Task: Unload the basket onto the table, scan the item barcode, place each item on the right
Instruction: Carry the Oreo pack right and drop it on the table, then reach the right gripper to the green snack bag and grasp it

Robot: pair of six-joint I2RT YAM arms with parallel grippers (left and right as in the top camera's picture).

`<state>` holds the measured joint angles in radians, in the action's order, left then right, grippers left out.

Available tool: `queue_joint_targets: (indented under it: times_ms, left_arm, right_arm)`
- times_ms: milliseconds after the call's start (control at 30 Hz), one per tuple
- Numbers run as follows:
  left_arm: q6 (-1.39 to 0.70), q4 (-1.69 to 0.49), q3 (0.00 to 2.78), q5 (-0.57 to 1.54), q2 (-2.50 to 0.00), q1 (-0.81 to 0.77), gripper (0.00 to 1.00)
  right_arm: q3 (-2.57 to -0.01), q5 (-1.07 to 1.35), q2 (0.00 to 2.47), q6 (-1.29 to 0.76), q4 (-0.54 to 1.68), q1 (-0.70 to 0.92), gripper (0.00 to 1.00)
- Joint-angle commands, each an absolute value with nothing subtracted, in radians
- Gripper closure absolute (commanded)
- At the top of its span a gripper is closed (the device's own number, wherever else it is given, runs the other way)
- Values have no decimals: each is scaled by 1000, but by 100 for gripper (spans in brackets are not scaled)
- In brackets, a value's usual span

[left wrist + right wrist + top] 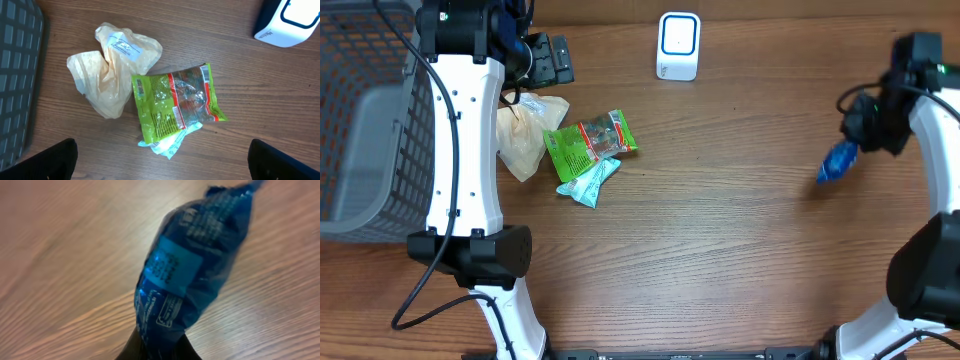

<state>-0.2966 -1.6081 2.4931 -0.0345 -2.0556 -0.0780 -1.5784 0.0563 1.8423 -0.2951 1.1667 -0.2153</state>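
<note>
Blue packet (pixel 192 265) fills about a quarter of the right wrist view, its near end pinched between the closed fingers of the right gripper (pixel 159 349) at the bottom edge. It stretches away from the fingers over the wooden table (pixel 55 260). A lighter blue label patch with small print faces the camera, and a white-outlined box of print sits closer to the fingers. The print is too blurred to read, and no barcode can be made out on this face.

From overhead, a grey mesh basket (pixel 360 120) stands at the far left, to the outer side of the left arm. The left gripper (pixel 548 60) holds nothing, and its jaws are spread wide, the two dark fingertips sitting at the bottom corners of its wrist view. Just in front of it lies a small pile. A crumpled tan plastic bag (pixel 107 75) with a white label is the leftmost piece. A green snack packet (pixel 172 102) touches its right side. A pale teal packet (pixel 588 182) pokes out from under the green one, on the side nearest the fingertips.

Farther right, ahead of the left gripper and well apart from the pile, stands the white scanner (pixel 678 45) with its blue-outlined window. It is well apart from the right gripper, which is at the table's right side. There the blue packet slants out from the gripper toward the middle of the table.
</note>
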Motion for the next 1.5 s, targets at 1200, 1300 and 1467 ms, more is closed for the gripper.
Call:
queue_joint_targets:
  times_ms: [1200, 1300, 1467]
  left_arm:
    - [-292, -1607, 2487, -33, -2040, -79, 0]
    - [-292, -1607, 2487, -33, -2040, -79, 0]
    - [-292, -1607, 2487, -33, -2040, -79, 0]
  right_arm:
    - [-1407, 458, 1861, -775, 600, 290, 24]
    - [-1406, 410, 1892, -831, 527, 369, 23]
    - [-1406, 400, 1975, -908, 389, 467, 23]
